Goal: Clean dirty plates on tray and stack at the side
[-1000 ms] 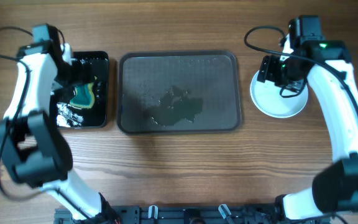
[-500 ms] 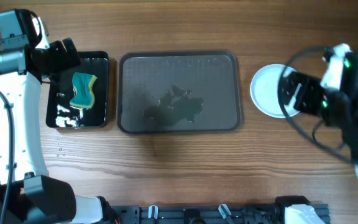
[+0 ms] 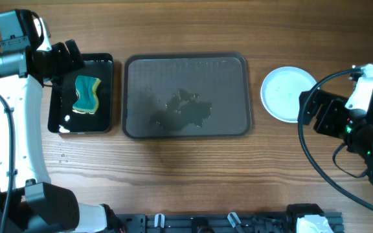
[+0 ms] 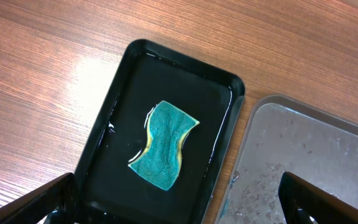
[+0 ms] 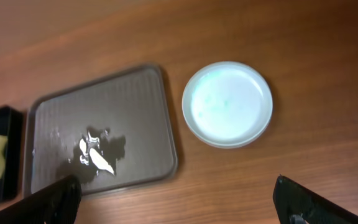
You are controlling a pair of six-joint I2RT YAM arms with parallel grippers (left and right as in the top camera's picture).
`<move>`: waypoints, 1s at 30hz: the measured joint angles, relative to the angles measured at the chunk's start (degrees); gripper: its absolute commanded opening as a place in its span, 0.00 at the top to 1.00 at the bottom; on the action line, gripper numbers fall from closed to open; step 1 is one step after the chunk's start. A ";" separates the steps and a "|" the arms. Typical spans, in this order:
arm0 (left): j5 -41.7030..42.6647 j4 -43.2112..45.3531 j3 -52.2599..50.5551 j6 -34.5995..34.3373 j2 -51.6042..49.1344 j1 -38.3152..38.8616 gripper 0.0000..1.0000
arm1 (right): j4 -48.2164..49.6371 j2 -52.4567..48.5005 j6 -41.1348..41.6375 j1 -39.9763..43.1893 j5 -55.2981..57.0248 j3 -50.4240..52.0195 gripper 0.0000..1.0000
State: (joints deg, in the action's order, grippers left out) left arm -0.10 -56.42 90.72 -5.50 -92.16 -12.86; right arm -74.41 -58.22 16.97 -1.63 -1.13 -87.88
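A pale plate (image 3: 287, 94) with faint green flecks lies on the table right of the large grey tray (image 3: 141, 71). It also shows in the right wrist view (image 5: 227, 102). I cannot tell whether other plates lie under it. The grey tray (image 5: 135, 87) carries a water puddle (image 3: 183, 110). My right gripper (image 3: 319, 111) is open and holds nothing, right of and nearer than the plate; its fingers (image 5: 48, 199) are spread wide above the table. My left gripper (image 3: 62, 59) is open and holds nothing, high over the black tray's far left corner.
A smaller glossy black tray (image 3: 105, 68) stands left of the grey tray, wet, with a teal and yellow sponge (image 3: 86, 95) lying in it. The sponge (image 4: 165, 145) also shows in the left wrist view. Cables hang from both arms.
The left gripper has risen off the black tray. The right gripper has drawn back from the plate, rightward and toward the front.
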 measured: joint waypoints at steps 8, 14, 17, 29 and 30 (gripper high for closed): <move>0.00 0.00 0.00 0.00 0.02 0.00 0.00 | 22.67 2.21 -5.09 -2.73 -0.37 7.74 0.00; 0.02 0.00 0.00 -0.02 0.00 0.00 0.00 | 40.44 14.10 -6.64 -3.21 -0.98 27.41 0.00; 0.02 -0.15 0.00 -0.04 0.00 0.00 0.00 | 51.39 23.17 -6.93 -3.19 -1.01 39.91 0.00; 0.02 -0.13 0.00 -0.20 0.00 0.00 0.00 | 72.11 51.74 -8.02 -2.29 -0.94 76.78 0.00; 0.04 -0.15 0.00 -0.22 0.00 0.00 0.00 | 72.96 53.31 -7.58 -2.29 -0.72 78.71 0.00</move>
State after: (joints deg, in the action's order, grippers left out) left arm -0.05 -56.58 90.72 -5.72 -92.16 -12.86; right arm -1.45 -4.91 9.39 -3.92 -1.85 -9.17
